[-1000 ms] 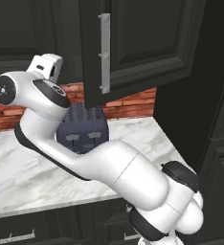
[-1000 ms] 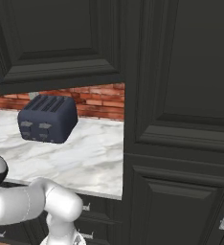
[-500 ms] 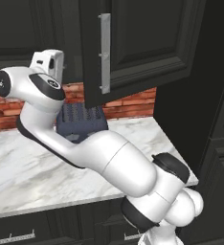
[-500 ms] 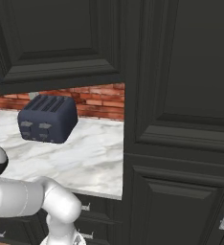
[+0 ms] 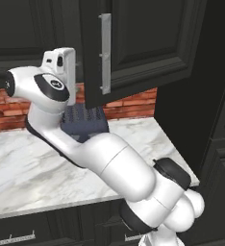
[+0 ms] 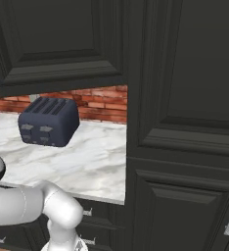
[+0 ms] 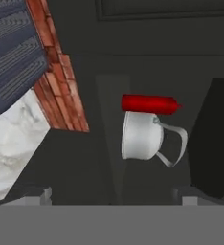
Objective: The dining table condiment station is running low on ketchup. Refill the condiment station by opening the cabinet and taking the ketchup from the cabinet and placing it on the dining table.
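A: Starting closest, how is the arm sitting?

B: The white arm is rising from the base at the lower right of the left base view, bending up and over the marble counter [image 5: 32, 168], with its wrist doubling back toward the upper left. The hand is pointing sideways, in toward the open cabinet, beside the cabinet [image 5: 148, 43] door, just left of the silver bar handle [image 5: 105, 53].

A: And the gripper [image 7: 114, 195]?

B: In the hand view its two fingertips [image 7: 42, 195] are poking up at the bottom edge, standing wide apart and gripping nothing. Only their ends are showing; the rest is cut off.

A: What is lying beyond them?

B: That view is rolled sideways, so the brick wall [image 7: 59, 72] and counter are running at a slant on the left, with a corner of the dark blue toaster [image 7: 13, 48] above them. Further in, inside the dark cabinet, the ketchup [image 7: 150, 104] is showing as a red bottle, appearing to lie flat because of the roll, and touching a white mug [image 7: 142, 136] in the picture.

A: Anything hard to make out?

B: The cabinet interior is very dark, so I cannot tell which shelf the bottle is resting on. In the left base view the arm is covering part of the toaster; the right base view is showing it whole on the counter against the brick.
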